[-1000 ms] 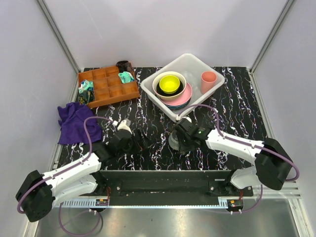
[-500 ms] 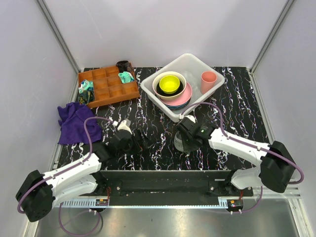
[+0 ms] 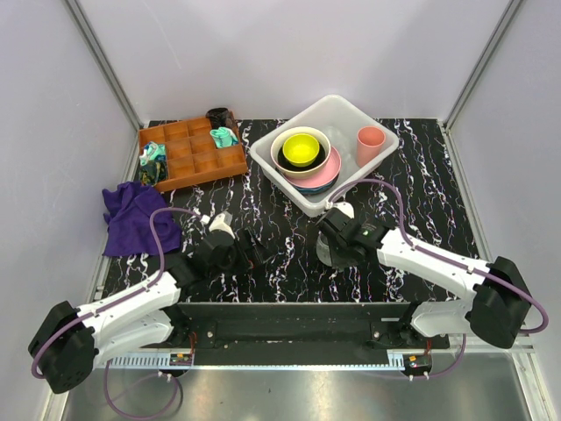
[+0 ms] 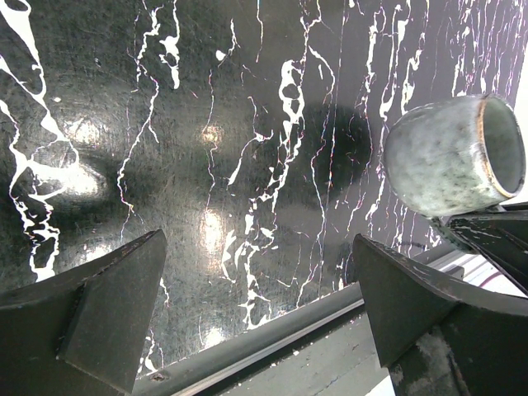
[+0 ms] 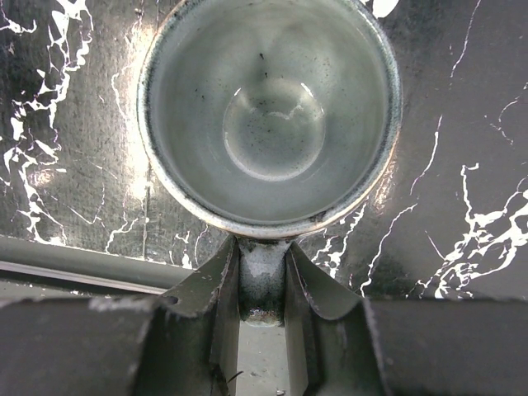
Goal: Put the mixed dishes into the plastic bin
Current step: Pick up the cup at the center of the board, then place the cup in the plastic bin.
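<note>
A black marble-patterned table (image 3: 421, 175) with two robot arms at its near edge. The right gripper (image 5: 264, 289) has its two fingers pinched nearly together on the handle of the grey mug (image 5: 268, 107), mouth up toward the wrist camera. From the left wrist view the mug appears to hang clear of the tabletop, a shadow beneath it. It sits near the front of the table, on the robot's side of the near corner of the plastic bin (image 3: 340, 112). The left gripper (image 4: 257, 247) hovers low nearby with its fingers spread wide and nothing between them. The likeliest trouble is the hold itself: a pinch on a narrow handle lets a heavy cup swivel or slip, and a drop onto the hard surface could chip it. The bin's near wall stands between mug and target, so too low a carry could catch the mug's base on the rim. Inside, the cream bowl (image 3: 279, 145), small yellow bowl (image 3: 301, 147) and pink plate (image 3: 331, 171) are stacked, with the pink cup (image 3: 370, 142) beside them; little bare floor remains, so a careless release might knock the cup or land on the stack.
</note>
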You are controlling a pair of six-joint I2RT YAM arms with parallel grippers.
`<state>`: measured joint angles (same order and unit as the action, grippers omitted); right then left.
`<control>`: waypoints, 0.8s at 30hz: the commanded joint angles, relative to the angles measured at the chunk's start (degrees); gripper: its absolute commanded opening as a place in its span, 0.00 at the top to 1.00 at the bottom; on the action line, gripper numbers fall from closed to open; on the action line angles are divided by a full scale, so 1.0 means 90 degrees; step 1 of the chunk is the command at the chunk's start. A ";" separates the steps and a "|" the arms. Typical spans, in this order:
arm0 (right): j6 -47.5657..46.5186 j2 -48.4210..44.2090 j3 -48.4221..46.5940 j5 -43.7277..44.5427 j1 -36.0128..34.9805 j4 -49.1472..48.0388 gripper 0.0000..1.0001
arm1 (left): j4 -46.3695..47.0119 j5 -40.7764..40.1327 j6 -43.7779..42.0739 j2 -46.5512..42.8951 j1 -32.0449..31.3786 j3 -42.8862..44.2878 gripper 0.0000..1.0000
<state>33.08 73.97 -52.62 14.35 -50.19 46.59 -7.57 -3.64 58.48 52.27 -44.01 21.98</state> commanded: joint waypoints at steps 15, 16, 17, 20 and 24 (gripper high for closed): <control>0.0162 -0.0622 -0.0920 0.1081 0.0021 0.0429 1.00 | 0.0412 0.0102 0.0006 0.0110 0.0027 -0.0030 0.01; 0.0162 -0.0651 -0.0960 0.1130 0.0011 0.0497 1.00 | 0.0431 0.0102 0.0006 0.0100 0.0027 -0.0039 0.01; 0.0162 -0.0661 -0.1037 0.1169 0.0011 0.0526 1.00 | 0.0431 0.0102 0.0016 0.0091 0.0027 -0.0059 0.01; 0.0191 -0.0768 -0.1184 0.1315 0.0011 0.0644 1.00 | 0.0422 0.0102 0.0016 0.0081 0.0027 -0.0069 0.01; 0.0260 -0.0992 -0.1331 0.1608 0.0021 0.0771 1.00 | 0.0412 0.0102 0.0006 0.0061 0.0027 -0.0069 0.01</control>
<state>33.98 69.30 -59.57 21.85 -50.19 54.17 -6.33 -3.25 58.48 53.43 -44.01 21.71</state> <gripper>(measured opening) 0.272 0.987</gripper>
